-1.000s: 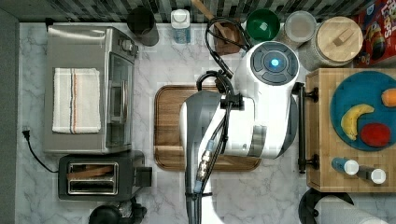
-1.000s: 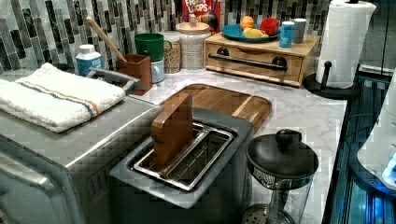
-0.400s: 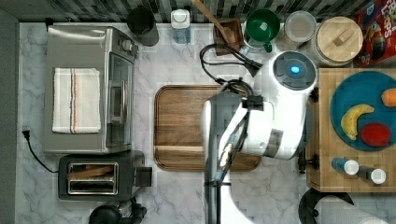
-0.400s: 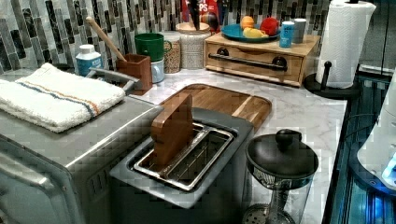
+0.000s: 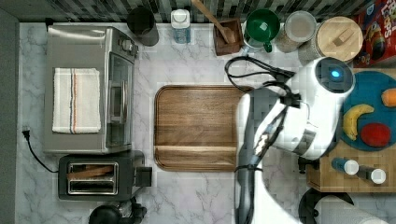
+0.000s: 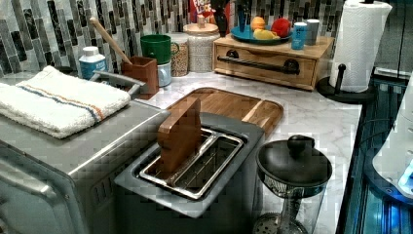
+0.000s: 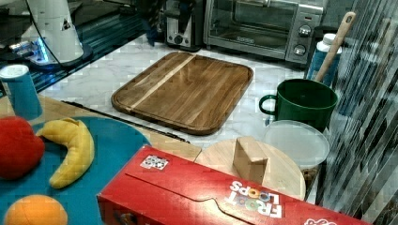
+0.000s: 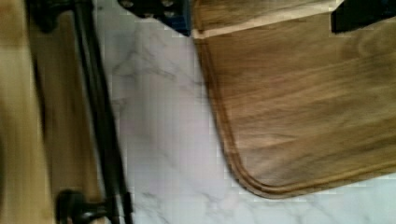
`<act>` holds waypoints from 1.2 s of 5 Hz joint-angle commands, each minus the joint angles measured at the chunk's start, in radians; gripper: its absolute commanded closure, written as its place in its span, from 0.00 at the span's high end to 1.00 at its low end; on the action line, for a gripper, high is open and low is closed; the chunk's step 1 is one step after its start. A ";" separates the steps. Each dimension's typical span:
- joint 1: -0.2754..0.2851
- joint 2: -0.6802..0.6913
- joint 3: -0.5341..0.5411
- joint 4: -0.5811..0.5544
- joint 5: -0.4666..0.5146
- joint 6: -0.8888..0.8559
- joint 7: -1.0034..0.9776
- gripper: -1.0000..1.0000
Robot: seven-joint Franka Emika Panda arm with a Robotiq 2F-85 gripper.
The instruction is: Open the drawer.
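The drawer (image 6: 263,66) is a light wood box with a long black bar handle (image 6: 255,62), standing shut in its cabinet at the far end of the counter in the left view. In the wrist view the drawer front (image 8: 51,116) and its handle (image 8: 100,116) run along one side, beside a strip of marble. My gripper (image 8: 259,9) is open with nothing between its fingers, and hangs above the marble between the handle and the walnut tray (image 8: 308,102). In the left view the gripper (image 6: 230,12) is above the cabinet. The white arm (image 5: 299,121) covers the drawer front in the top view.
On the cabinet top sit a blue plate (image 5: 373,88) with fruit and two shakers (image 5: 359,170). A paper towel roll (image 6: 360,44) stands beside the cabinet. A green mug (image 5: 261,25), jars, a toaster oven (image 5: 88,88) and a toaster (image 5: 93,177) ring the walnut tray (image 5: 196,126).
The arm has swung toward the top view's right, from over the tray to over the drawer cabinet's edge. The gripper's dark fingers have come into the left view's upper edge.
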 commanded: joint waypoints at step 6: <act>-0.119 0.062 -0.033 -0.120 0.091 0.388 -0.346 1.00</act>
